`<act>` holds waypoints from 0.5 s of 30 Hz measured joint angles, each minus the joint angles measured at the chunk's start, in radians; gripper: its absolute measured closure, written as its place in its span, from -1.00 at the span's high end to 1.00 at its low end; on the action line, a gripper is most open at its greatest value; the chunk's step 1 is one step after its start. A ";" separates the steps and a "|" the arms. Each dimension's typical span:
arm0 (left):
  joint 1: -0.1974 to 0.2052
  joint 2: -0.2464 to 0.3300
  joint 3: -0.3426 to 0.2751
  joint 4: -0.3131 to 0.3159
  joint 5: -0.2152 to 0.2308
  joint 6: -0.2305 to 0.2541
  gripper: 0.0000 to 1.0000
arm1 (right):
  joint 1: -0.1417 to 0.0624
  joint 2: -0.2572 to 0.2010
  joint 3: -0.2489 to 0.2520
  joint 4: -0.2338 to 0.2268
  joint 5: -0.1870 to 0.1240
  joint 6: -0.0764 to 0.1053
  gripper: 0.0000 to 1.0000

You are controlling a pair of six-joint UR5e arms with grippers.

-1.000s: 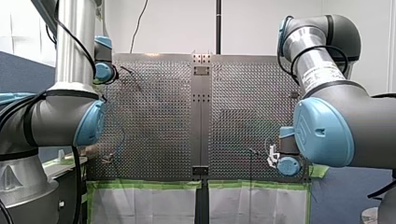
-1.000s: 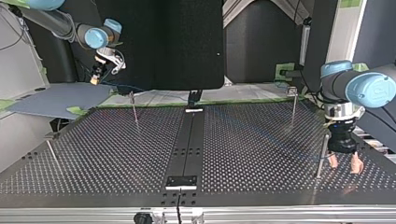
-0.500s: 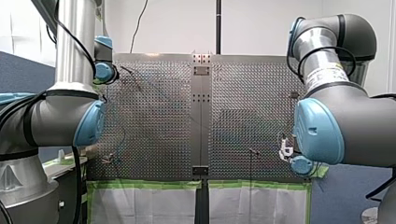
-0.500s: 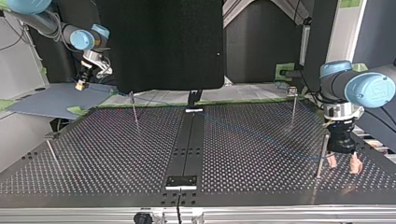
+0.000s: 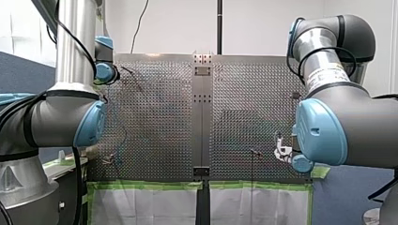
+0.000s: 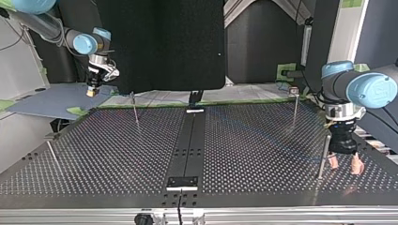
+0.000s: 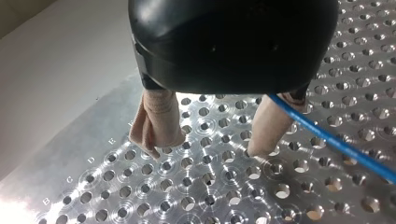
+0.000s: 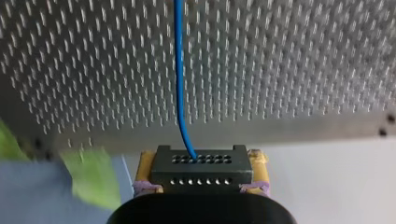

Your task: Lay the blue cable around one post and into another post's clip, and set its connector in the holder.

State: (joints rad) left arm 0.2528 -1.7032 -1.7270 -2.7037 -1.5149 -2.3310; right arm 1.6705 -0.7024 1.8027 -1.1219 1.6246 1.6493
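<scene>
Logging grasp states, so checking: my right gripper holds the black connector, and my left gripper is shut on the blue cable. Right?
Not quite. The left wrist view shows my left gripper open, with nothing between its fingers; the blue cable only passes beside one of them. My right gripper does hold the black connector.
</scene>
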 joint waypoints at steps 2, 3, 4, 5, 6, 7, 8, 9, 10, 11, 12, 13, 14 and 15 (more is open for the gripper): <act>0.000 0.000 0.000 0.000 0.000 0.000 1.00 | 0.015 0.000 -0.006 0.005 -0.016 0.011 -1.00; 0.000 0.000 0.000 -0.001 0.000 0.000 1.00 | 0.025 0.000 -0.009 0.009 -0.026 0.015 -1.00; 0.000 0.000 0.000 -0.001 0.000 0.000 1.00 | 0.033 0.000 -0.011 0.012 -0.034 0.016 -1.00; 0.000 0.000 0.000 0.000 0.000 -0.001 1.00 | 0.040 0.000 -0.012 0.015 -0.042 0.017 -1.00; 0.000 0.000 0.000 0.000 0.000 -0.001 1.00 | 0.050 0.000 -0.013 0.018 -0.052 0.018 -1.00; 0.000 0.000 0.000 0.000 0.000 -0.001 1.00 | 0.057 0.001 -0.013 0.020 -0.059 0.018 -1.00; 0.000 0.000 0.000 0.000 0.000 -0.001 1.00 | 0.063 0.001 -0.014 0.022 -0.066 0.019 -1.00; 0.000 0.000 0.000 0.000 0.000 -0.002 1.00 | 0.070 0.001 -0.014 0.024 -0.077 0.018 -1.00; 0.000 0.000 0.000 0.000 0.000 -0.002 1.00 | 0.073 0.002 -0.014 0.027 -0.084 0.018 -1.00; 0.000 0.000 0.000 0.000 0.000 -0.002 1.00 | 0.075 0.002 -0.014 0.029 -0.091 0.018 -1.00; 0.000 0.000 0.000 0.001 -0.001 -0.002 1.00 | 0.075 0.002 -0.014 0.033 -0.101 0.017 -1.00; 0.000 0.000 0.000 0.001 -0.001 -0.001 1.00 | 0.075 0.004 -0.014 0.036 -0.110 0.016 -1.00; 0.000 0.000 0.000 0.001 -0.002 -0.001 1.00 | 0.074 0.007 -0.014 0.038 -0.118 0.016 -1.00; 0.000 0.000 0.000 0.001 -0.002 0.000 1.00 | 0.071 0.012 -0.015 0.039 -0.129 0.016 -1.00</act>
State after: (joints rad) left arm 0.2528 -1.7032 -1.7272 -2.7031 -1.5169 -2.3308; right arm 1.7417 -0.6902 1.7878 -1.0826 1.4955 1.6649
